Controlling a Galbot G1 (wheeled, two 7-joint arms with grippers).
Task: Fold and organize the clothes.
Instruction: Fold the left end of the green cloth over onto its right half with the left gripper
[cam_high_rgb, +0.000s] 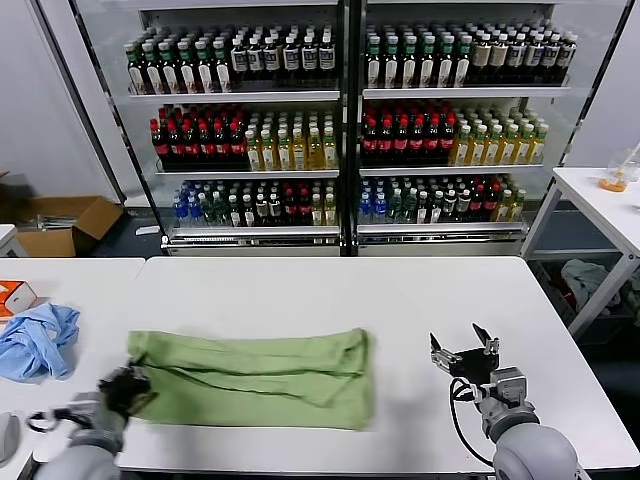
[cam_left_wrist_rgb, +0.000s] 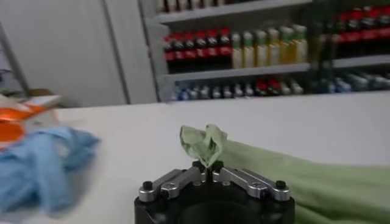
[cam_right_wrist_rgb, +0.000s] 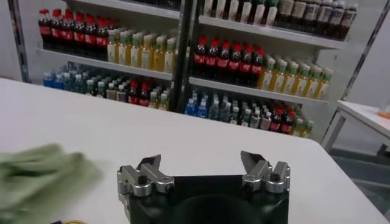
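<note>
The light green shirt (cam_high_rgb: 260, 378) lies folded into a long band across the white table (cam_high_rgb: 400, 300), its print and buttons hidden. My left gripper (cam_high_rgb: 128, 383) is at the shirt's left end and is shut on a pinched corner of the fabric (cam_left_wrist_rgb: 207, 146), which sticks up between the fingertips in the left wrist view. My right gripper (cam_high_rgb: 466, 349) is open and empty, low over the bare table to the right of the shirt. The right wrist view shows its spread fingers (cam_right_wrist_rgb: 149, 167) and the shirt's edge (cam_right_wrist_rgb: 36, 176) off to one side.
A crumpled light blue garment (cam_high_rgb: 38, 338) lies on the adjoining table at the left, next to an orange-and-white object (cam_high_rgb: 12, 297). Shelves of drink bottles (cam_high_rgb: 340, 120) stand behind the table. Another white table (cam_high_rgb: 600, 200) is at the far right.
</note>
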